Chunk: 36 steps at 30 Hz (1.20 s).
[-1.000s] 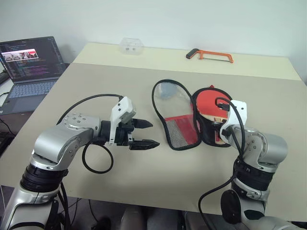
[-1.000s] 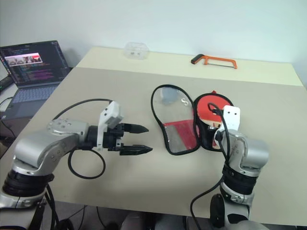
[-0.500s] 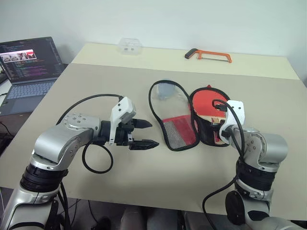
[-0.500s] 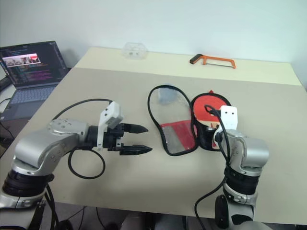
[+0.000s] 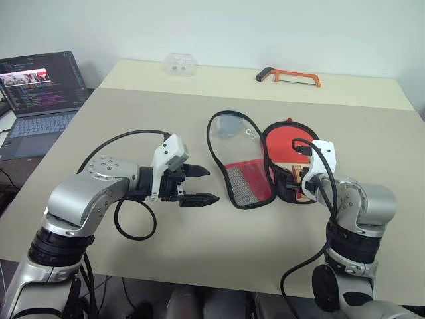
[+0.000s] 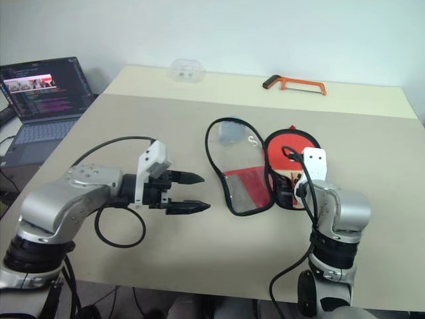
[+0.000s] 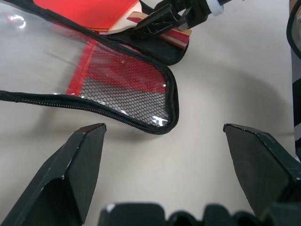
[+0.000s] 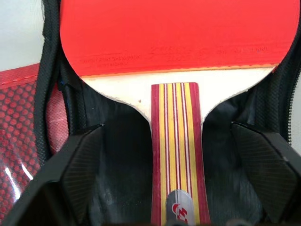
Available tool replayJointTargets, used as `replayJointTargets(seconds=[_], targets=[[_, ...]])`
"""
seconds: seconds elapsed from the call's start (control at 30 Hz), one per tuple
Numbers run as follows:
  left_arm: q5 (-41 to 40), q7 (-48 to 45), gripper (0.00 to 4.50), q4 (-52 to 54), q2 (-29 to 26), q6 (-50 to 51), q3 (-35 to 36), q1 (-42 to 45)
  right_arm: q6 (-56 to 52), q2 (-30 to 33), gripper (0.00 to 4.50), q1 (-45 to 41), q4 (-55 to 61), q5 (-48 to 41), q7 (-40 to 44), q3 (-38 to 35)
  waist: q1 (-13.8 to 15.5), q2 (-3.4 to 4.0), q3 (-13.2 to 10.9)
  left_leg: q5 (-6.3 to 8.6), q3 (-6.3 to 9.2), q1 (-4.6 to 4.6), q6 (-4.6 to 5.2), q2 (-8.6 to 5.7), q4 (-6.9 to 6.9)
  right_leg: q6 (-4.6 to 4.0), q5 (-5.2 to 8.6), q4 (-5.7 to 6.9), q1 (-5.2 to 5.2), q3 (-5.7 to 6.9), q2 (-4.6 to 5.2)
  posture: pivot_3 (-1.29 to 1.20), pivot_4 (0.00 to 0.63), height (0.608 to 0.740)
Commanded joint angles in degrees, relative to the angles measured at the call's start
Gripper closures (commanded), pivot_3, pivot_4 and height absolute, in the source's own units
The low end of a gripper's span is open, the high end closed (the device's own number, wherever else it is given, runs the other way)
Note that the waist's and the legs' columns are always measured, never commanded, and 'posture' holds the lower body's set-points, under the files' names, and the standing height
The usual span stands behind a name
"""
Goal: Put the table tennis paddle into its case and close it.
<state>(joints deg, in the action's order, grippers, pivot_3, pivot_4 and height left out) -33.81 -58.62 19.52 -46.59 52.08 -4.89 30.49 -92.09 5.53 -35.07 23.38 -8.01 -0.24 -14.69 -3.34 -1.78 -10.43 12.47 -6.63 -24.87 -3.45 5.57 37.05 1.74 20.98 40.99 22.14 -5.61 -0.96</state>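
The case (image 5: 255,166) lies unzipped and spread flat on the beige surface (image 5: 199,106), its 2 halves side by side. The half toward the robot's left shows a clear window, a red band and a black mesh pocket, edged by a black zip. The other half is black inside and holds the table tennis paddle (image 5: 285,143), red rubber face up, with its head at the far end and its striped wooden handle pointing back toward the robot.

The right claw (image 5: 297,186) sits at the near end of that half, right over the handle. In the right wrist view its 2 black fingers (image 8: 77,165) stand wide apart, 1 on each side of the handle (image 8: 178,155), with clear gaps between pads and wood; nothing is gripped. The paddle rests on the black lining, free of the claw.

The left claw (image 5: 198,185) hovers above bare surface, just beside the mesh end of the case, pointing across toward it. Its fingers (image 7: 70,174) are also spread wide and hold nothing.

At the far edge of the surface lie an orange-framed hacksaw (image 5: 289,78) and a small clear plastic box (image 5: 181,64), well apart from the case. An open laptop (image 5: 41,90) stands off the surface's left side.
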Motion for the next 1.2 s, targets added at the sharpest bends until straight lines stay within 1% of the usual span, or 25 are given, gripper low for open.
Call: replayJointTargets(seconds=[0.03,0.17,0.23,0.3,0.33,0.37,0.43,0.5,0.57,0.63,0.7,0.73,0.77,0.87,0.93,1.0,1.03,1.07,1.2], targets=[[1.21,0.24,0.12,-1.38,-0.78,-2.2,1.19,0.59,-0.41,10.51,0.01,-1.66,2.17,-6.86,7.11,2.07,0.05,0.0,0.0,0.0,-0.01,0.0,0.01,-0.02,0.0,0.0,0.0,0.0,0.0,0.0,0.0,0.0,0.15,0.74],[2.76,1.9,0.12,-5.06,0.29,-4.36,2.17,1.96,-0.41,30.27,0.01,-0.29,3.84,-18.87,17.74,4.16,0.53,-0.01,0.01,-0.01,0.03,0.0,0.05,-0.08,0.01,0.01,0.0,-0.1,-0.09,0.05,-0.01,0.0,0.15,0.74],[3.54,2.28,0.12,-6.83,0.79,-5.15,2.08,2.7,-0.41,38.51,0.01,-1.04,4.06,-23.58,23.08,3.52,0.56,-0.01,0.0,-0.01,0.05,0.0,0.06,-0.04,-0.01,0.01,0.0,-0.12,-0.11,0.03,-0.02,0.0,0.15,0.74],[4.05,2.21,0.12,-8.07,1.26,-5.89,1.73,3.29,0.46,44.33,0.01,-1.38,4.24,-27.08,28.94,1.49,0.49,-0.02,0.01,-0.01,0.06,0.01,0.07,-0.03,-0.01,0.01,0.0,-0.13,-0.14,0.02,-0.04,0.0,0.15,0.74],[4.23,2.28,0.12,-8.56,1.66,-6.16,1.61,3.59,2.67,46.72,0.01,-0.46,4.57,-28.43,32.09,0.28,0.39,-0.02,0.01,-0.01,0.05,0.01,0.07,-0.02,-0.01,0.01,0.0,-0.13,-0.14,0.01,-0.05,0.0,0.15,0.74],[4.59,2.49,0.12,-9.26,2.23,-6.51,1.37,4.01,7.34,49.12,0.01,1.79,5.22,-28.86,35.59,-0.73,0.36,-0.02,0.01,-0.01,0.05,0.02,0.07,-0.01,-0.02,0.01,0.0,-0.13,-0.15,0.0,-0.05,0.0,0.15,0.74],[6.24,2.82,0.12,-11.08,3.32,-7.88,0.06,4.94,20.82,52.78,0.01,9.26,6.08,-27.37,43.86,-3.54,0.56,-0.06,0.03,-0.01,0.08,0.01,0.07,-0.04,-0.01,0.01,0.01,-0.16,-0.16,0.02,-0.08,0.0,0.15,0.74],[8.61,2.39,0.12,-13.04,3.77,-9.86,-2.0,5.76,35.75,53.89,0.01,17.65,4.84,-24.1,51.85,-6.78,0.98,-0.09,0.05,-0.01,0.22,0.02,0.07,-0.04,0.01,0.02,0.01,-0.31,-0.34,0.05,-0.08,0.0,0.15,0.74],[10.69,1.15,0.12,-14.46,3.41,-11.99,-3.78,6.16,47.74,51.56,0.01,21.62,0.84,-22.56,55.82,-10.18,1.04,-0.09,0.05,0.0,0.27,0.05,0.07,-0.08,0.06,0.02,0.01,-0.42,-0.48,0.11,-0.09,0.0,0.15,0.74],[13.66,1.38,0.12,-16.48,3.35,-14.65,-5.1,6.72,56.31,49.77,0.01,23.02,-3.59,-20.78,56.61,-12.07,0.96,-0.09,0.04,0.01,0.24,0.08,0.09,-0.1,0.18,0.03,0.0,-0.35,-0.52,0.14,-0.09,0.0,0.15,0.74],[17.08,2.22,0.5,-19.13,3.75,-17.69,-6.5,7.57,63.33,47.57,0.0,24.14,-6.23,-20.68,57.68,-14.76,0.97,-0.09,0.04,0.02,0.27,0.12,0.11,-0.11,0.36,0.03,0.0,-0.16,-0.58,0.14,-0.08,0.0,0.15,0.74],[18.42,2.29,0.68,-20.16,3.97,-19.28,-7.12,7.82,64.67,47.18,0.0,24.79,-6.68,-21.32,58.72,-15.55,1.07,-0.09,0.04,0.02,0.35,0.13,0.11,-0.08,0.47,0.03,0.0,-0.14,-0.64,0.14,-0.09,0.0,0.15,0.74],[19.69,2.56,1.0,-21.32,4.64,-20.85,-7.74,8.19,64.7,47.45,0.0,25.81,-6.73,-22.5,60.48,-15.95,1.17,-0.08,0.04,0.02,0.39,0.13,0.11,-0.05,0.58,0.03,0.0,-0.12,-0.74,0.22,-0.11,0.0,0.15,0.74],[22.55,3.98,2.13,-25.2,8.03,-24.24,-8.86,9.8,62.57,48.56,0.0,28.36,-6.0,-26.74,64.88,-16.24,1.51,-0.08,0.05,0.06,0.4,0.15,0.19,-0.03,0.78,0.03,0.0,-0.07,-0.9,0.3,-0.11,0.0,0.15,0.74],[24.98,5.27,2.87,-28.13,10.7,-26.47,-10.15,11.31,58.76,49.47,0.0,28.89,-5.97,-30.79,67.04,-16.07,1.63,-0.08,0.05,0.1,0.41,0.16,0.26,-0.06,0.9,0.03,0.0,-0.02,-0.97,0.3,-0.07,0.0,0.15,0.74],[26.96,5.85,3.66,-29.91,12.17,-28.34,-10.92,12.14,56.87,50.21,0.0,29.31,-5.77,-32.67,67.84,-15.81,1.62,-0.08,0.05,0.11,0.43,0.17,0.27,-0.07,0.95,0.06,-0.02,-0.02,-1.02,0.31,-0.06,0.0,0.15,0.74],[27.92,6.37,4.13,-30.3,13.32,-28.95,-11.51,12.59,56.22,50.57,0.0,29.98,-5.44,-33.34,68.51,-15.57,1.57,-0.08,0.05,0.11,0.43,0.18,0.27,-0.07,0.95,0.06,-0.03,-0.01,-1.02,0.29,-0.07,0.0,0.15,0.74],[28.26,6.92,4.45,-30.29,14.74,-28.8,-11.8,13.01,55.61,50.93,0.0,30.75,-4.99,-33.95,69.19,-15.29,1.55,-0.08,0.05,0.11,0.43,0.18,0.27,-0.06,0.95,0.06,-0.03,-0.01,-1.02,0.29,-0.07,0.0,0.15,0.74],[29.71,8.13,4.48,-30.1,18.0,-28.62,-11.9,13.57,54.7,51.27,0.0,32.65,-3.07,-35.17,69.62,-14.95,1.61,-0.07,0.05,0.11,0.45,0.17,0.27,-0.06,0.9,0.06,-0.02,-0.06,-1.03,0.28,-0.09,0.0,0.15,0.74]])
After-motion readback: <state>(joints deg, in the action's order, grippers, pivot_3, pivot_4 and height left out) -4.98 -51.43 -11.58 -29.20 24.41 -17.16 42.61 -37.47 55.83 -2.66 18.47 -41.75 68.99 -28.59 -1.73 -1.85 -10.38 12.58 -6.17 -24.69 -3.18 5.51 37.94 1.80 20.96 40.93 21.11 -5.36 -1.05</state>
